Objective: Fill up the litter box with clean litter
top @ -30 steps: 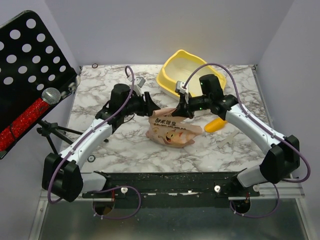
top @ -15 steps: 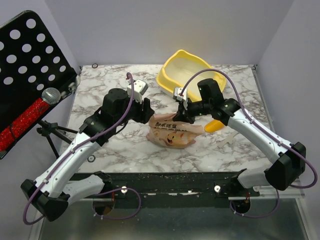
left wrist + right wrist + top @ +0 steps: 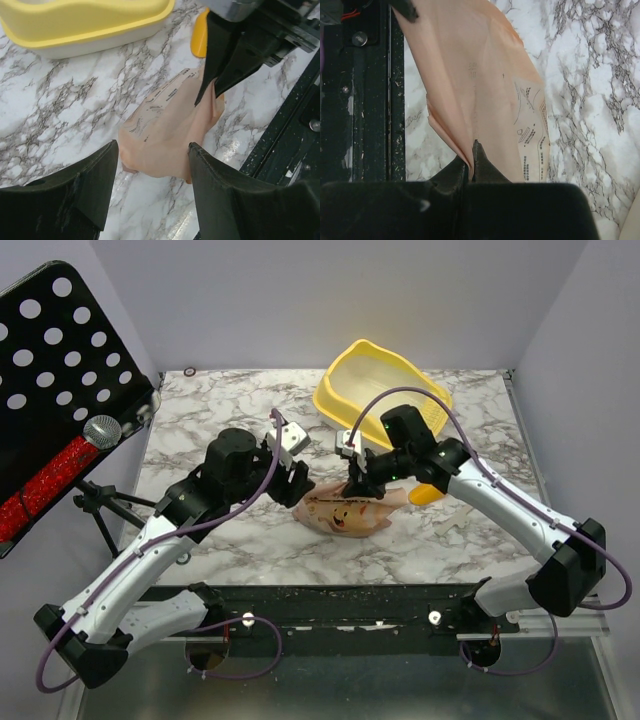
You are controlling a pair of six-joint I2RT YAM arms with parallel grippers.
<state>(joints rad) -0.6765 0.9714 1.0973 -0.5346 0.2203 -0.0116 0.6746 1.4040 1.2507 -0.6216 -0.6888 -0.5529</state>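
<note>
Bag (image 3: 345, 508) sits btwn left pincer (image 3: 152, 152) & right pincer (image 3: 352, 487)

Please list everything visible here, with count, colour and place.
pale-yellow plastic litter box tray: 1, yellow, table's far side.
crumpled tan printed paper bag: 1, tan, table centre.
small orange plastic scoop: 1, orange, right of bag.
black perforated metal stand: 1, black, left of table.
red-handled microphone: 1, red and silver, against stand.
white marble table: 1, white with grey veins.
left pincer: 1, black, open, beside bag.
right pincer: 1, black, shut on bag.

litter box (image 3: 330, 406): 1 | paper bag (image 3: 345, 510): 1 | scoop (image 3: 432, 495): 1 | microphone (image 3: 101, 430): 1
</note>
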